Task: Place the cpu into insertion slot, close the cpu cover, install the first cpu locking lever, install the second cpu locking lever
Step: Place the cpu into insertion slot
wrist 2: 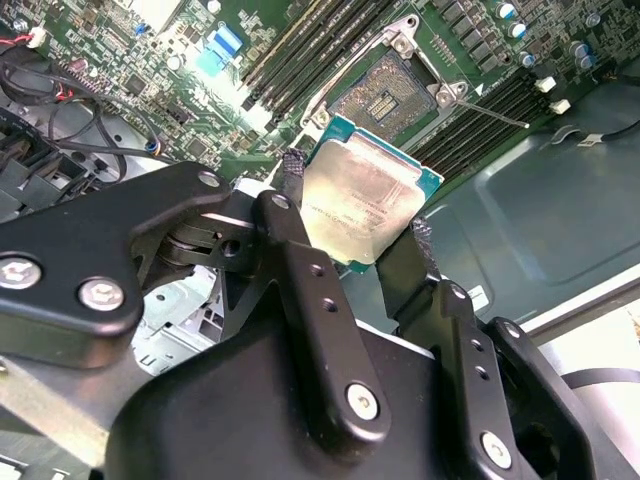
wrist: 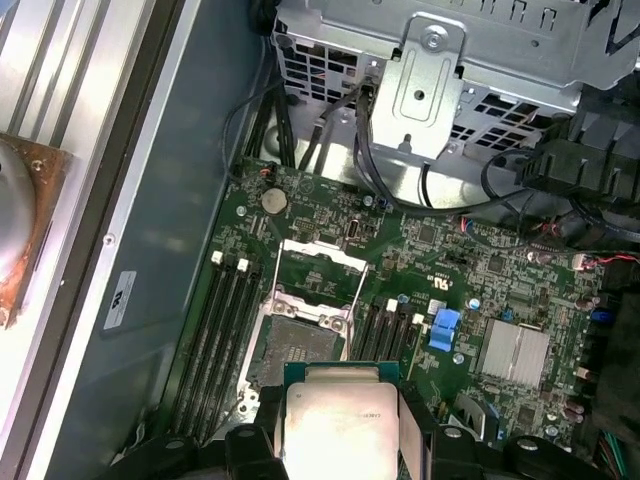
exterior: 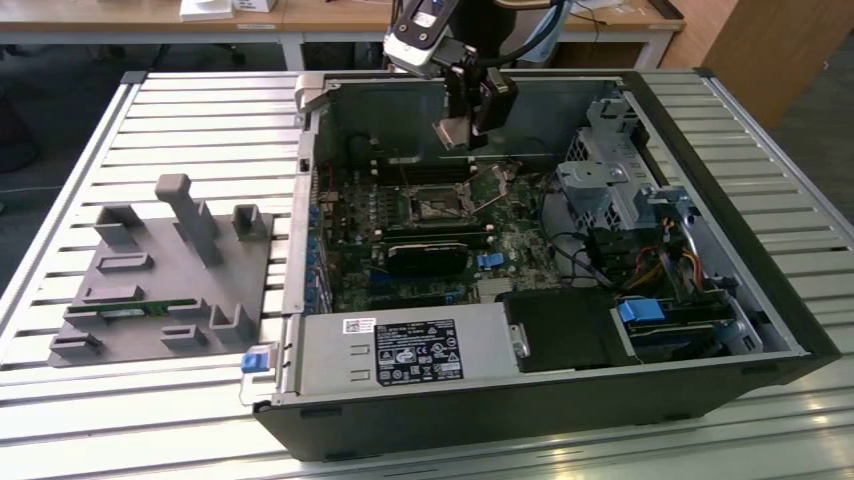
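Observation:
My gripper (exterior: pixel 465 132) hangs inside the open computer case, shut on the cpu (exterior: pixel 454 131). In the second wrist view the silver-topped cpu (wrist 2: pixel 370 180) with its green edge sits between the two black fingers (wrist 2: pixel 291 175). Beyond it lies the open insertion slot (wrist 2: pixel 385 95), apart from the chip. In the first wrist view the cpu (wrist: pixel 335 425) hovers well above the insertion slot (wrist: pixel 298 345), and the cpu cover (wrist: pixel 320 262) stands swung open at the slot's far edge. A thin locking lever (wrist 2: pixel 490 113) sticks out beside the slot.
On the exterior view's left a grey fixture block (exterior: pixel 160 270) lies on the slatted table (exterior: pixel 200 100). Inside the case are a power supply (exterior: pixel 400 352), a metal drive cage (exterior: pixel 607 170), a black card (exterior: pixel 427 255) and loose cables (exterior: pixel 601 255).

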You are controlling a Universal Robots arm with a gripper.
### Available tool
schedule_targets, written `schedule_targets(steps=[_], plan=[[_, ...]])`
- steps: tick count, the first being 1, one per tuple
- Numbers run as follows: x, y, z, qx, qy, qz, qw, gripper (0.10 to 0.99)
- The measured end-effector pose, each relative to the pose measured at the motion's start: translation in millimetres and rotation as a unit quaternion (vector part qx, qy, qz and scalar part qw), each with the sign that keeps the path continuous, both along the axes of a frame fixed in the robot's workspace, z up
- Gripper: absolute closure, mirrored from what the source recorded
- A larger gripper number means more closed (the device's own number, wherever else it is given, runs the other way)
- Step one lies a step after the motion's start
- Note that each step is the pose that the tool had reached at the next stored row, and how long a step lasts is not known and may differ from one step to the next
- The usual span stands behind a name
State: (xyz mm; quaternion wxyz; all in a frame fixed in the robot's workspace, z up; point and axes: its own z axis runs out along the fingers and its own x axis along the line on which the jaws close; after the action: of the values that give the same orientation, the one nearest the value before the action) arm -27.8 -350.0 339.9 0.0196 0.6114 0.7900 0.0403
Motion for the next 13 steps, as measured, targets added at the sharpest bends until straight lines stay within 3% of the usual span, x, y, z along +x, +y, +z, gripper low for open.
schedule_targets(steps=[13], plan=[[0.0,0.0,-1.0,0.0000,0.0000,-0.006,1.0000,0.545]])
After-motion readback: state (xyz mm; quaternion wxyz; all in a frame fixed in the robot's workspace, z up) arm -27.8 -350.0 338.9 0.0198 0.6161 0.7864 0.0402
